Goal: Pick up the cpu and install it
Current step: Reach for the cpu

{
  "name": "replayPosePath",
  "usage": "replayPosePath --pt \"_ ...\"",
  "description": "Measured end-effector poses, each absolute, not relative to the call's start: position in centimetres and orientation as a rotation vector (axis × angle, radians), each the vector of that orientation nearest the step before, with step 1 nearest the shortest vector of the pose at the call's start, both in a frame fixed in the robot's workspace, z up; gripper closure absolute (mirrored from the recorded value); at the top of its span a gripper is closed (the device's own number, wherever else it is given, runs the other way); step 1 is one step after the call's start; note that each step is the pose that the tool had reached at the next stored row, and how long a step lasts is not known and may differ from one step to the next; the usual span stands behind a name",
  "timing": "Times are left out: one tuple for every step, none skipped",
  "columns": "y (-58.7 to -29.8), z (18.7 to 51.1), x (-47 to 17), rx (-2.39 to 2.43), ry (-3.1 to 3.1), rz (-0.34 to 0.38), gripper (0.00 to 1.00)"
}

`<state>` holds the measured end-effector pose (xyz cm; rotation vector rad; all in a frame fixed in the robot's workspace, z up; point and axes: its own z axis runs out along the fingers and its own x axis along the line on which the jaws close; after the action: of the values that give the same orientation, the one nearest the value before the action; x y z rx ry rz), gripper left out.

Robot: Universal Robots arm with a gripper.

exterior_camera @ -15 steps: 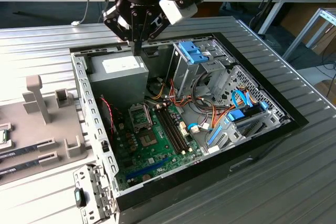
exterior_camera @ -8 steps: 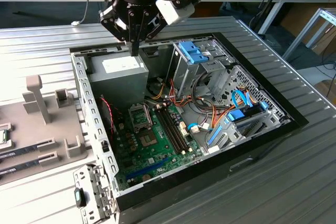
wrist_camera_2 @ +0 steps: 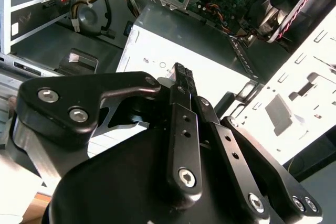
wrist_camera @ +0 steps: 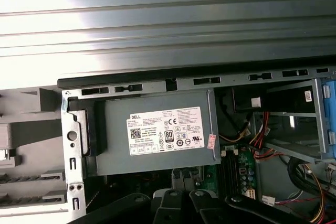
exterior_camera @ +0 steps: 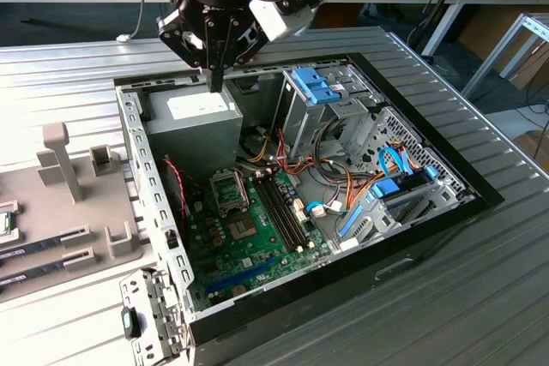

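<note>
My gripper (exterior_camera: 216, 81) hangs over the back corner of the open computer case (exterior_camera: 429, 229), its black fingertips pointing down at the grey power-supply box (exterior_camera: 193, 122). In the second wrist view the gripper (wrist_camera_2: 181, 73) has its two fingers pressed together with nothing visible between them, just above the box's white label (wrist_camera_2: 157, 59). A small square chip with a green rim, which looks like the cpu (exterior_camera: 6, 222), lies on the grey fixture at the exterior view's left edge, partly cut off. The silver socket frame (exterior_camera: 230, 193) sits on the green motherboard (exterior_camera: 214, 250), well in front of the gripper.
The grey fixture (exterior_camera: 86, 212) holds long memory sticks (exterior_camera: 39, 246) and upright posts. Inside the case are blue drive brackets (exterior_camera: 313, 85), coloured cable bundles (exterior_camera: 330, 173) and black memory slots (exterior_camera: 279, 203). The power-supply box (wrist_camera: 157, 135) lies against the case's back wall, with a ribbed metal table (wrist_camera: 168, 24) beyond.
</note>
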<state>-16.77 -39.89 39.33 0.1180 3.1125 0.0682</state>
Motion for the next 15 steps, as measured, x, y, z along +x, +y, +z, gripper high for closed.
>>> replayPosePath --pt "-39.89 39.33 -16.83 0.118 3.112 0.068 0.9" --pt "-39.89 39.33 -16.89 0.118 3.112 0.068 0.9" --pt "-39.89 39.33 -16.97 0.118 3.112 0.068 0.9" --pt "-39.9 39.33 -17.03 0.118 3.112 0.068 0.9" --pt "-39.89 39.33 -17.11 0.118 3.113 0.068 0.9" --pt "-39.89 39.33 -17.19 0.118 3.112 0.068 0.9" --pt "-39.89 39.33 -17.27 0.118 3.112 0.068 0.9" --pt "-39.89 39.33 -17.33 0.118 3.112 0.068 0.9" --pt "-39.89 39.33 -17.4 0.118 3.112 0.068 0.9" --pt "-39.89 39.33 -17.46 0.118 3.112 0.068 0.9" --pt "-39.89 39.33 -17.53 0.118 3.113 0.068 0.9" --pt "-39.89 39.33 -17.65 0.118 3.113 0.068 0.9" --pt "-39.89 39.33 -17.73 0.118 3.112 0.068 0.9" --pt "-39.89 39.33 -17.79 0.118 3.113 0.068 0.9" --pt "-39.89 39.33 -17.83 0.118 3.113 0.068 0.9"
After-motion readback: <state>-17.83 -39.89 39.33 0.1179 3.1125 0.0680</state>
